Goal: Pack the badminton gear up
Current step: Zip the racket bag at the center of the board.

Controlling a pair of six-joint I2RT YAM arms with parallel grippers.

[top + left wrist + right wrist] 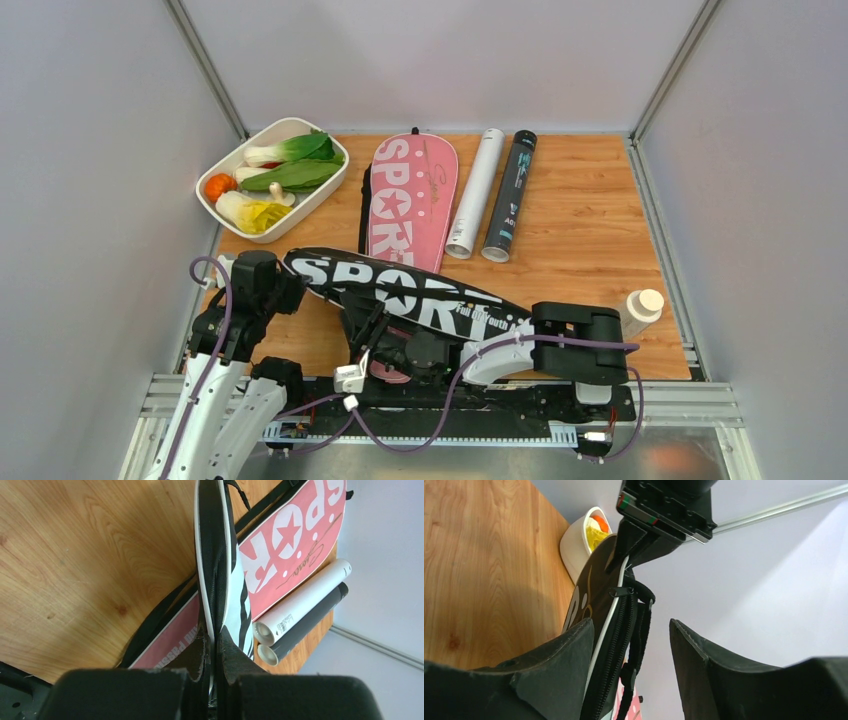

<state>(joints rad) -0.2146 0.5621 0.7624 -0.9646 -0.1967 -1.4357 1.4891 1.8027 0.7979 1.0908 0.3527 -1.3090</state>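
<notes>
— What did we see at the far left?

— A white dish point(213, 205) of vegetables sat in the back left corner of the table point(585, 250). In front of it, our left claw point(290, 288) was pressed together on one end of the black cover point(400, 290).

— Did the left wrist view agree?

— Yes. There the fingers point(197, 652) pinched the cover's edge, with almost no gap between them. The cover ran away from the claw, seen edge-on.

— Where did the black cover lie?

— It stretched from the left claw rightwards across the near part of the table. It passed over the pink cover point(415, 195), which lay flat below.

— And the right claw?

— Our right claw point(385, 345) sat at the middle of the black cover's near side. Its fingers point(569, 650) were spread. The zipped edge and a black strap point(640, 630) stood between them. One finger was against the cover, and the other stood apart from it.

— What lay farther right?

— The white tube point(475, 190) and the black tube point(508, 195) lay side by side, with a narrow gap between them, just right of the pink cover. A small bottle point(643, 308) stood near the right edge, well apart from the tubes.
</notes>
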